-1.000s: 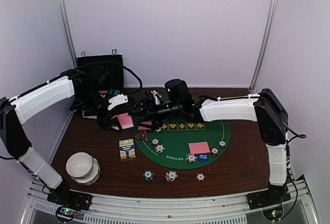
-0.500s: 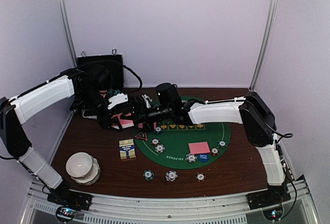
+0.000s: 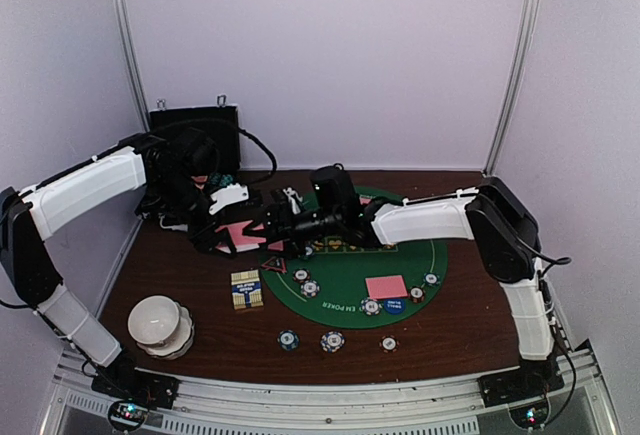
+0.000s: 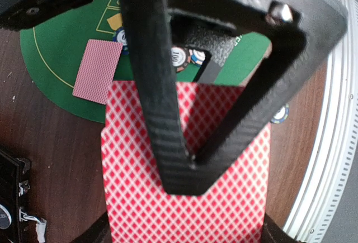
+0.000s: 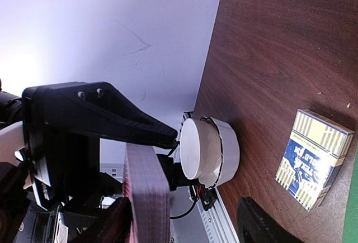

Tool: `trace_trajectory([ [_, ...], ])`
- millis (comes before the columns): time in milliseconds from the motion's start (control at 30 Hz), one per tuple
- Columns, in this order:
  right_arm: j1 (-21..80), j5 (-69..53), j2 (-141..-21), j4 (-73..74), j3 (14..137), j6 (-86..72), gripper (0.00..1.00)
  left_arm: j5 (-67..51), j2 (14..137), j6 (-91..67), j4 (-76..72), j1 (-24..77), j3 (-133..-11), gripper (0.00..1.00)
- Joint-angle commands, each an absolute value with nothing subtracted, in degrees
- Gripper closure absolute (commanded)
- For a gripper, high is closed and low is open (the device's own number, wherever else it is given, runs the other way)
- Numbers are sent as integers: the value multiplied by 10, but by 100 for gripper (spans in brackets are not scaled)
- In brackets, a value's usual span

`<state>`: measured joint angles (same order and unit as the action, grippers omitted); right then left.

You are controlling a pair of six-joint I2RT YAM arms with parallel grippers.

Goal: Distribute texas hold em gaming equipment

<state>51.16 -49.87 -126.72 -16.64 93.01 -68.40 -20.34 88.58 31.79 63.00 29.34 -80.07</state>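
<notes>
The left end effector (image 4: pixel 180 179) is closed tight on the deck of pink-backed playing cards (image 4: pixel 140 204), holding it by its two side edges; the deck hangs in the air just off the far-left rim of the green mat (image 3: pixel 350 273), above the bare table (image 3: pixel 180 265). The right end effector (image 5: pixel 184 216) has reached across the mat to meet it; in its wrist view its fingers stand well apart with nothing gripped, and the deck shows edge-on between them, close beside 1 finger. I judge the step in hand to be taking a card off the deck for dealing. The main risk is that the right fingers close on several cards instead of 1, since the edges are packed tight; a thick pinch would tug against the left grip, and the deck could fan out and spill beside the mat. A second risk is the right fingers striking the left frame, as the 2 sit nearly touching. A card already lies face down at the mat's near-right part with poker chips (image 3: pixel 310 288) around, so a dropped card could scatter them; 3 chips (image 3: pixel 332 340) sit just off the mat's near rim.
</notes>
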Motion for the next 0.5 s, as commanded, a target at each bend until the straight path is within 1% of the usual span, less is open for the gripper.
trace_trajectory([
  [0,494,-502,-1237,-164,884,-681,40,-215,877,317,616,290,-815,100],
  [67,491,-505,-1229,-176,875,-687,47,-213,877,317,616,290,-815,100],
  [267,488,-511,-1208,-181,869,-693,58,-214,877,317,616,290,-815,100],
  [333,486,-511,-1198,-180,868,-693,64,-211,877,317,616,290,-814,100],
  [467,483,-513,-1180,-173,863,-693,73,-208,876,318,615,290,-810,100],
])
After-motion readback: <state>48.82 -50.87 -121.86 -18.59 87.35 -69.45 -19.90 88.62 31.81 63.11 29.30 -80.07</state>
